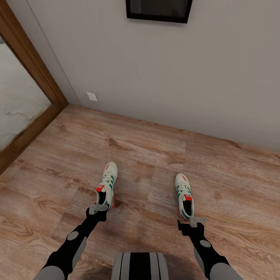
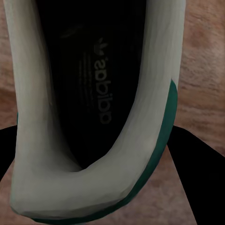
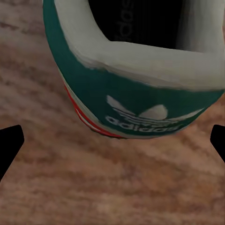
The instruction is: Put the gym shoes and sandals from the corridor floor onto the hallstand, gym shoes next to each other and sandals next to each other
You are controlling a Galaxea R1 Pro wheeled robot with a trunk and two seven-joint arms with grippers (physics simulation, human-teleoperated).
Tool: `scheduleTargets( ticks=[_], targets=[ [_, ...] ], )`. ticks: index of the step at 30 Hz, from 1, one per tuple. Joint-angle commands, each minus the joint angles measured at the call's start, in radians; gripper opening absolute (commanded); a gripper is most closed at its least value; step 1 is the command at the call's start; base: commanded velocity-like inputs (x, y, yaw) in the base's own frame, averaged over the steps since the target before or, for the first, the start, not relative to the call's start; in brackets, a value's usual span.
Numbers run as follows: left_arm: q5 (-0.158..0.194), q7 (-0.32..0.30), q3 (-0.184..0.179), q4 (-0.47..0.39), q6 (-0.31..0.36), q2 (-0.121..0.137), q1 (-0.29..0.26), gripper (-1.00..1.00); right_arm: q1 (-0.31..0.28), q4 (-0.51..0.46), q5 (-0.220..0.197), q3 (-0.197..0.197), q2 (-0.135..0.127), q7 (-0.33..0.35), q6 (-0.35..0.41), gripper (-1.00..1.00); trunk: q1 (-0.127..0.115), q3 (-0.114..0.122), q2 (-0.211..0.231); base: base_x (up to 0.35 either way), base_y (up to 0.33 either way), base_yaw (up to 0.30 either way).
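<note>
Gym shoes: two white sneakers with green stripes lie on the wood-plank floor (image 1: pixel 147 155), well apart; the left shoe (image 1: pixel 107 186) is just ahead of the left gripper (image 1: pixel 98 210), the right shoe (image 1: pixel 183 194) just ahead of the right gripper (image 1: pixel 193 221).
Left gripper: at the left shoe's heel; its wrist camera looks straight into the dark inside (image 2: pixel 89 84) past the pale heel collar (image 2: pixel 70 187). Dark finger shapes show at both sides of the heel, so the jaws look closed on it, gripping the shoe.
Right gripper: a little short of the heel; the green heel patch (image 3: pixel 140 103) sits between two dark fingertips (image 3: pixel 9 140) held wide, with nothing held.
Handling: I'd judge them light, with a soft upper and a firmer heel cup.
Where to grip: the heel collar, pinched across its wall, looks the surest hold; the toe would dangle.
Risk: a shallow pinch could slip off the padded rim.
</note>
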Motion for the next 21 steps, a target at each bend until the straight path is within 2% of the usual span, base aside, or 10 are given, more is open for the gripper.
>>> scheduleTargets(
  ticks=[1, 21],
  targets=[
    [-0.004, -0.010, 0.009, 0.000, -0.002, -0.001, -0.001, -1.00, 0.000, -0.001, 0.005, -0.008, 0.001, 0.006, -0.003, 1.00, 0.000, -0.001, 0.000, 0.004, 0.000, 0.000],
    [-0.005, -0.010, 0.008, 0.000, -0.004, -0.001, -0.001, -1.00, 0.000, -0.001, 0.005, -0.008, 0.001, 0.006, -0.003, 1.00, 0.000, -0.001, 0.000, 0.057, 0.000, 0.000]
  ],
)
